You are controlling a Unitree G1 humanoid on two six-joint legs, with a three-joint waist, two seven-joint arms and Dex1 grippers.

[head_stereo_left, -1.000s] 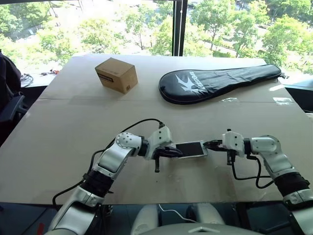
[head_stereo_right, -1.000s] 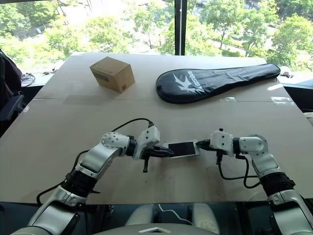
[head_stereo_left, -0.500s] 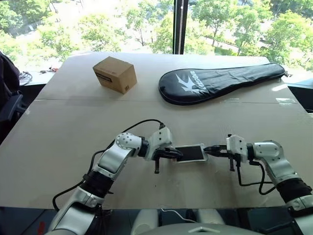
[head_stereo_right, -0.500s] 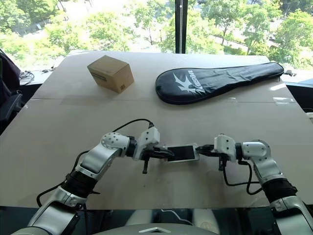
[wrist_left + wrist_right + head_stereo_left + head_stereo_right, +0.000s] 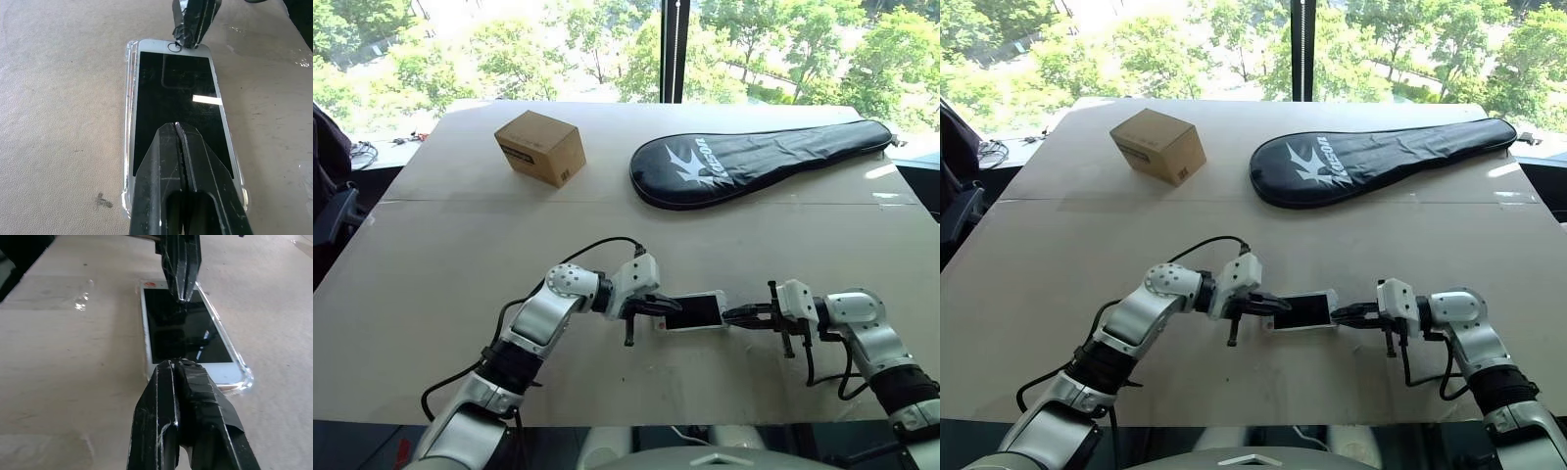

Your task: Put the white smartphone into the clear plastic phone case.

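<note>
The white smartphone [image 5: 693, 311] lies screen up on the table between my two grippers. The clear plastic phone case [image 5: 128, 98] shows as a see-through rim along its long side and corners [image 5: 247, 377]; whether the phone sits fully down in it I cannot tell. My left gripper [image 5: 661, 306] is shut, its tips resting on the black screen [image 5: 176, 93] near one end. At the opposite end, my right gripper [image 5: 729, 315] is shut with its tips against the phone's white border, by the round button [image 5: 172, 47].
A brown cardboard box [image 5: 540, 147] stands at the far left of the tan table [image 5: 460, 255]. A long black racket cover [image 5: 754, 162] lies at the far right. The table's near edge runs just below both arms.
My right hand has drawn back toward the table's near edge and rolled at the wrist, its shut tips staying at the phone's end. The left arm has kept still.
</note>
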